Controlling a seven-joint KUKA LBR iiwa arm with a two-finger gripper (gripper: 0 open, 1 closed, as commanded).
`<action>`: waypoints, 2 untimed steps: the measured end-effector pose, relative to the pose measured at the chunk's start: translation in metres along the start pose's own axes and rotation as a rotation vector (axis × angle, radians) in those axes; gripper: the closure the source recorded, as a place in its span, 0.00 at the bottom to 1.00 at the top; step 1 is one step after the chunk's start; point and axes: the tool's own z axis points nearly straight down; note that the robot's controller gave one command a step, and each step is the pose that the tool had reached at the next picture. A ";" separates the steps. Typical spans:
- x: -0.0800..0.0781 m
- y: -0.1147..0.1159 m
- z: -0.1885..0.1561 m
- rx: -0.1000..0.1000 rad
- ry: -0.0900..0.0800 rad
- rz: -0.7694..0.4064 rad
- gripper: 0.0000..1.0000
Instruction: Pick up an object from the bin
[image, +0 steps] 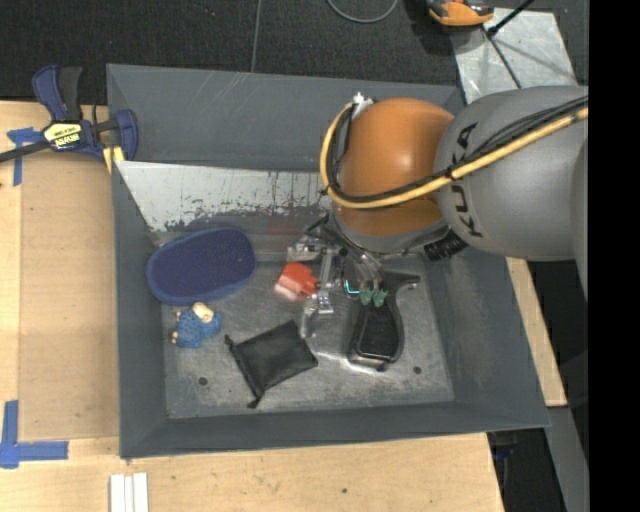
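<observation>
My gripper (324, 288) hangs below the arm's orange cover, low over the middle of the bin floor. A small red and white thing (294, 282) lies right against its left side; I cannot tell whether it is gripped. A black handle-shaped thing (377, 335) lies just right of the gripper, with small green parts at its upper end. A black flat pouch (270, 360) sits in front of the gripper, toward the bin's near wall.
A blue oval case (201, 263) rests at the left of the bin. A small blue and yellow toy (196, 325) lies below it. The arm and its orange cover hide the bin's back right part.
</observation>
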 end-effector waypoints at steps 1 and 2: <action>0.034 0.003 0.097 0.000 -0.017 -0.126 0.00; 0.032 0.003 0.094 -0.001 -0.012 -0.125 0.00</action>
